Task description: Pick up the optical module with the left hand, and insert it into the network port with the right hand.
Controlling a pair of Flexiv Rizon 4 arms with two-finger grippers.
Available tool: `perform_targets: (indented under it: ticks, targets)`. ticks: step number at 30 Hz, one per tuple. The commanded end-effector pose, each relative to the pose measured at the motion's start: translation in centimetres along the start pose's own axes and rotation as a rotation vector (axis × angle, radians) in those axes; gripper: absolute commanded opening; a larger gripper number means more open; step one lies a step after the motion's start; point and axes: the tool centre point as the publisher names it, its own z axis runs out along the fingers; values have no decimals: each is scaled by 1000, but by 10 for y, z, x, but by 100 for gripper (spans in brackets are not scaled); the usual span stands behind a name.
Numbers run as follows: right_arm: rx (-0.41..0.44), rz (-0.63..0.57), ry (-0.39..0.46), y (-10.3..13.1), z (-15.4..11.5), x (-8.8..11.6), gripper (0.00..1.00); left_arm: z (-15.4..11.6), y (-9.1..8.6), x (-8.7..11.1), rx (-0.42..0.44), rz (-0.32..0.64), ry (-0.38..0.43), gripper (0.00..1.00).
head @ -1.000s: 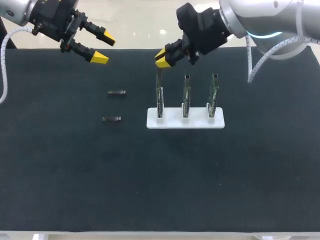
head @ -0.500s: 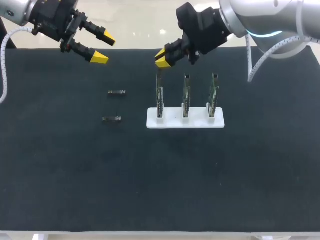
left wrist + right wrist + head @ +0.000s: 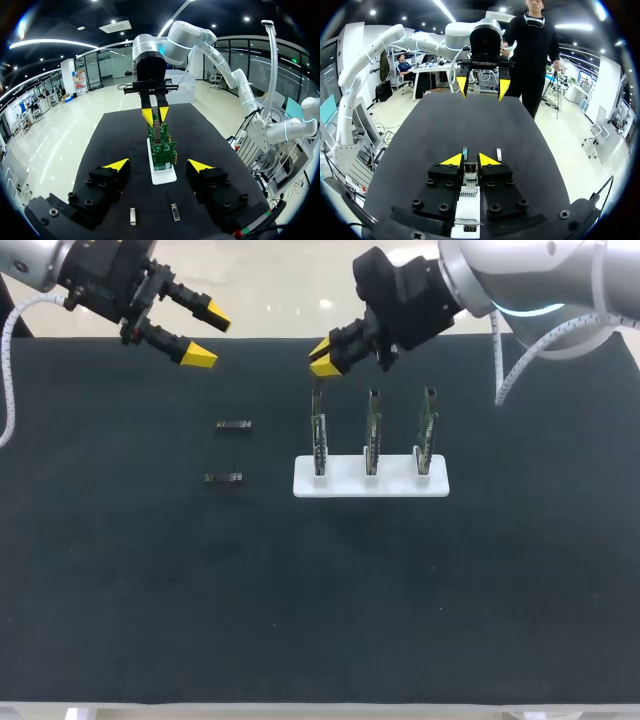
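1. Head view
   - The left gripper [image 3: 207, 335] hangs over the far left of the black table [image 3: 120, 590]. Its fingers [image 3: 198, 355] are spread wide and hold nothing.
   - Two optical modules [image 3: 233, 425] lie flat on the table, one nearer than the other [image 3: 223, 478]. Both are well apart from the left gripper and left of the white stand [image 3: 370, 483].
   - The stand holds three upright circuit boards [image 3: 372, 435].
   - The right gripper [image 3: 322, 355] sits directly above the top edge of the leftmost board [image 3: 319, 435]. Whether it is gripping anything cannot be told here.

2. Left wrist view
   - The left gripper [image 3: 158, 165] is open and empty.
   - Both optical modules [image 3: 132, 216] [image 3: 174, 211] lie on the table under it, untouched.
   - The stand [image 3: 162, 176] lies ahead, its circuit boards [image 3: 161, 147] lined up one behind another.
   - The right gripper [image 3: 155, 115] is at their top edge.

3. Right wrist view
   - The right gripper [image 3: 470, 160] is close over the stand [image 3: 467, 210], with a small grey metal part in its gap. Contact on either side cannot be confirmed.
   - The optical modules [image 3: 465, 151] [image 3: 499, 154] lie on the table just ahead.
   - The left gripper [image 3: 482, 85] hangs open further ahead.
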Motion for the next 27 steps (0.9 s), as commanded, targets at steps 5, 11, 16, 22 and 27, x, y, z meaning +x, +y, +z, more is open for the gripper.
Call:
perform_targets:
  ticks: [5,11,16,22,27]
  targets:
    - [-3,5,7,0,-2,0,0,0,1,0,3,-1,3,100]
    - [-2,2,2,0,0,3,0,0,1,0,3,-1,3,100]
    - [4,-1,-1,0,1,4,0,0,1,0,3,-1,3,100]
    - [8,-3,2,-1,2,4,0,0,1,0,3,-1,3,100]
    - [10,4,0,-2,3,4,0,0,1,0,3,-1,3,100]
